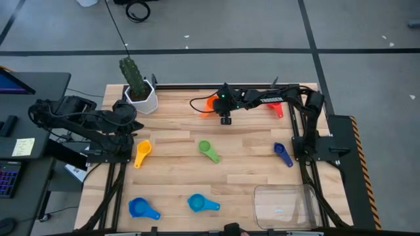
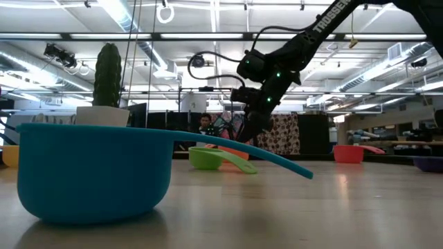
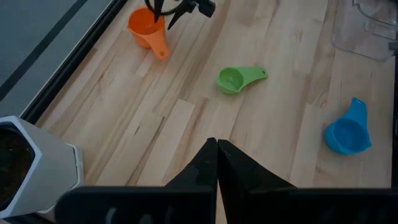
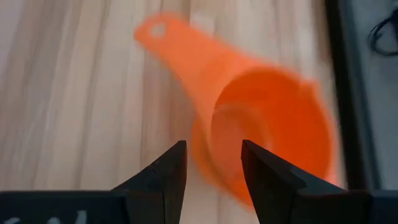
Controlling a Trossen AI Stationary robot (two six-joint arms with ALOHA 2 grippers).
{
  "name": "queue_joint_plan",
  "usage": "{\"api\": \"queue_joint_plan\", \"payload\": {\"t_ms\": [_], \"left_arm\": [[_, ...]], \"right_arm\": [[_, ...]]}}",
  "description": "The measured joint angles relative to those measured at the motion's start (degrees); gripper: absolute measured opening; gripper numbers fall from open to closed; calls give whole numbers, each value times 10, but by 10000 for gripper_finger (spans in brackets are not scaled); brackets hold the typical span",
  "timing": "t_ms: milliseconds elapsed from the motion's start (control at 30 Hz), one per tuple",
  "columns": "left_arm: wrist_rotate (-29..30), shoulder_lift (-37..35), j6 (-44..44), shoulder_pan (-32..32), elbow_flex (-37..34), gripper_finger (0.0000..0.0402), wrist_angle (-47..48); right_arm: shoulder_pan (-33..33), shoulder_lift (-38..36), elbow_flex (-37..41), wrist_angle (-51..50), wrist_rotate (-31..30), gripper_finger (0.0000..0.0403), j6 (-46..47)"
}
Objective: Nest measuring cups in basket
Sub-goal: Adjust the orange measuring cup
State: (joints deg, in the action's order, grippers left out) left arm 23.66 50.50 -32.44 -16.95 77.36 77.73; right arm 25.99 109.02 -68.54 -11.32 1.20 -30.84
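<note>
The right arm reaches leftward across the top of the high view; the right gripper [image 4: 211,171] points down, fingers parted. The left arm lies folded at left centre, left gripper [image 3: 217,155] closed.

Left claw [image 3: 217,163] sits at the bottom edge, its two dark fingers pressed together into a point over the wooden surface [image 3: 155,124]. Out ahead there's a green measuring cup [image 3: 235,79], with a light blue cup [image 3: 347,132] well apart from it. Farther off, an orange cup [image 3: 145,28] sits near the surface's edge, with the other arm's claw [image 3: 168,7] right above it. A white pot [image 3: 37,165] fills one near corner, and part of the clear basket [image 3: 367,28] shows in the far corner.
</note>
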Motion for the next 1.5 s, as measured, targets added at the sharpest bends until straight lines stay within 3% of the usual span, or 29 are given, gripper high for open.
{"api": "queue_joint_plan", "payload": {"t_ms": [267,500,567,867,1133,1500], "left_arm": [[0,0,0,0,0,9,-1],[0,0,0,0,0,9,-2],[0,0,0,0,0,9,-2],[0,0,0,0,0,9,-2],[0,0,1,0,0,9,-2],[0,0,1,0,0,9,-2]], "right_arm": [[0,25,1,15,-16,136,-5],[-3,25,0,11,-11,28,-8],[-8,24,0,-3,-6,15,-4],[-70,11,-2,-83,6,14,-5],[-100,7,-1,-91,15,14,-2],[-102,0,2,-98,16,99,-3]]}}
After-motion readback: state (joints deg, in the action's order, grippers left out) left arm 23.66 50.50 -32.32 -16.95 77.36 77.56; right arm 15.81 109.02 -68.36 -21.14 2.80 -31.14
